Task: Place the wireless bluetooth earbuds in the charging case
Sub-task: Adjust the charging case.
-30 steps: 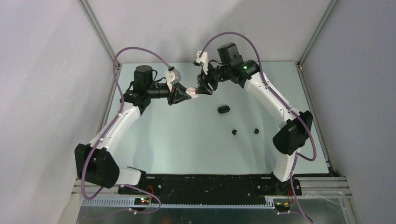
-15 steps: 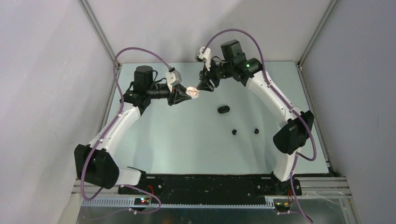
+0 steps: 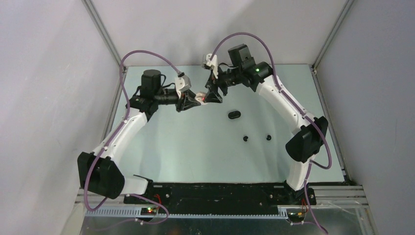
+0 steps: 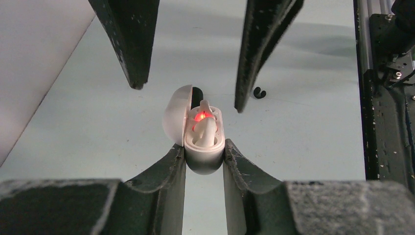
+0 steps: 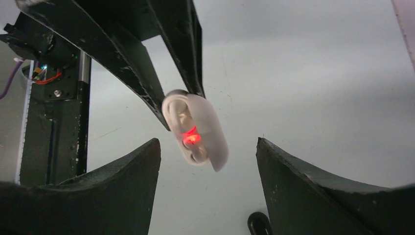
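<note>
My left gripper (image 4: 204, 149) is shut on the lower end of a white charging case (image 4: 204, 147), held off the table with its lid (image 4: 175, 120) swung open. A white earbud (image 4: 206, 131) sits in the case beside a red glow. My right gripper (image 5: 206, 142) is open, with a fingertip on either side of the case's (image 5: 195, 129) open end and touching nothing. In the top view the two grippers, left (image 3: 195, 100) and right (image 3: 211, 96), meet at the back middle of the table. Two black earbuds (image 3: 246, 138) (image 3: 268, 137) lie loose on the table.
A black pill-shaped case (image 3: 234, 115) lies on the pale table (image 3: 195, 152), right of the grippers. Metal frame posts and grey walls close in the back and sides. The black base rail (image 3: 220, 192) runs along the near edge.
My right gripper drew back from the white case, then came in again and opened wider. The left gripper kept still, holding the case.
</note>
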`<state>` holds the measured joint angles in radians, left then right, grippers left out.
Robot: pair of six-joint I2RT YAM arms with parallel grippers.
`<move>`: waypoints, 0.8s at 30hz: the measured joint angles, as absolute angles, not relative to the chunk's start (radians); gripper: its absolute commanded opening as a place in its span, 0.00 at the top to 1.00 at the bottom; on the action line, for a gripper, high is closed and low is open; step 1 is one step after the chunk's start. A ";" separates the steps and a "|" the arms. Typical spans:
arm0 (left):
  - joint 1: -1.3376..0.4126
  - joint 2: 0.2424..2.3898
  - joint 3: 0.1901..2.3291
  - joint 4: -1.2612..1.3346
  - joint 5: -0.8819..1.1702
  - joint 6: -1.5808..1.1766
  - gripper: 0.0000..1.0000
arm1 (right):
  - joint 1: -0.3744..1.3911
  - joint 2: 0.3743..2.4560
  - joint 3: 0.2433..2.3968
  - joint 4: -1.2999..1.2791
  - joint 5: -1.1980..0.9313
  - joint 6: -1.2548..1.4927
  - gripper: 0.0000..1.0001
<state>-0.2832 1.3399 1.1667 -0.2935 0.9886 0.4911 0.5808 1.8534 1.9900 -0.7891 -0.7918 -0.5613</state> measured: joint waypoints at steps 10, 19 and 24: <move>-0.288 1.325 1.167 -0.311 0.974 0.542 1.00 | 0.611 1.877 2.026 -0.786 -0.791 -0.554 0.31; -0.292 1.324 1.167 -0.339 0.958 0.604 1.00 | 0.604 1.893 2.028 -0.781 -0.770 -0.548 0.36; -0.293 1.324 1.167 -0.353 0.947 0.630 1.00 | 0.607 1.894 2.028 -0.781 -0.753 -0.542 0.36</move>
<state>-0.2928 1.3235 1.1671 -0.3527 0.9466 0.6304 0.6067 1.8938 2.0277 -0.7807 -0.7532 -0.5419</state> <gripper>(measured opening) 0.320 0.641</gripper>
